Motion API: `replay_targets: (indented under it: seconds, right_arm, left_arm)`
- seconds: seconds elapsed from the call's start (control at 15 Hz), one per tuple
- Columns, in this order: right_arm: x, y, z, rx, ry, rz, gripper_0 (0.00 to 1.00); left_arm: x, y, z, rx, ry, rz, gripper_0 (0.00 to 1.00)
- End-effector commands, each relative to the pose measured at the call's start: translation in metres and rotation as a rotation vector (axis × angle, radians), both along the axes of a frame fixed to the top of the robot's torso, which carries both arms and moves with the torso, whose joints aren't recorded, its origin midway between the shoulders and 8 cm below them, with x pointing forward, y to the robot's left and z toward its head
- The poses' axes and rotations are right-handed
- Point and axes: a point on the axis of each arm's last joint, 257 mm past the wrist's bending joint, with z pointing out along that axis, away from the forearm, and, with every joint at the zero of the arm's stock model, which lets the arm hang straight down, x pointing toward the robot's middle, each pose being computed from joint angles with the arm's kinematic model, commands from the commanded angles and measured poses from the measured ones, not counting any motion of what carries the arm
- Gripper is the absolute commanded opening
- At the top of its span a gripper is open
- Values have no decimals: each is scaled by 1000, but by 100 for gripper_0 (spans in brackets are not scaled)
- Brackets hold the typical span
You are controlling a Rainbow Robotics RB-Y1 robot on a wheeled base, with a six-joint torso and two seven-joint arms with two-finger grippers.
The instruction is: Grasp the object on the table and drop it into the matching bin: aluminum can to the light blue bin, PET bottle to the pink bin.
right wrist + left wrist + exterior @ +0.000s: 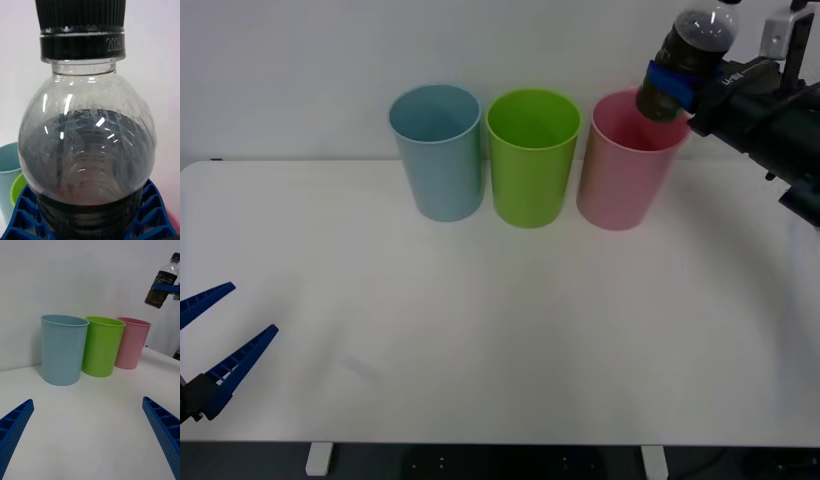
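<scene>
The PET bottle (695, 50) is a small clear bottle with a black cap and a dark lower half. My right gripper (667, 85) is shut on its lower body and holds it tilted in the air, its base just above the right side of the pink bin's (625, 170) rim. Up close, the bottle (86, 150) sits between the blue fingers (26, 217). From the left wrist, the bottle (161, 281) hangs above and beside the pink bin (131, 343). My left gripper (252, 309) rests open at the table's (480, 330) near left corner.
The light blue bin (437, 150), a lime green bin (532, 160) and the pink bin stand side by side in a row at the back of the table, against a white wall. The white tabletop stretches bare in front of them.
</scene>
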Motion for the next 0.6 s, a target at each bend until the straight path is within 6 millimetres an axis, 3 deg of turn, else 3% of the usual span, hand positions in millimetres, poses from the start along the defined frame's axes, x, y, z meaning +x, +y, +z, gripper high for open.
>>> replay_targets:
  seconds: [0.07, 0.6]
  right_arm:
    - [19, -8, -2, -3, 0, -51, 0]
    - [64, -16, -9, 13, 37, -131, 0]
  left_arm:
    - [0, 0, 0, 0, 0, 0, 100]
    - [0, 0, 0, 0, 0, 0, 100]
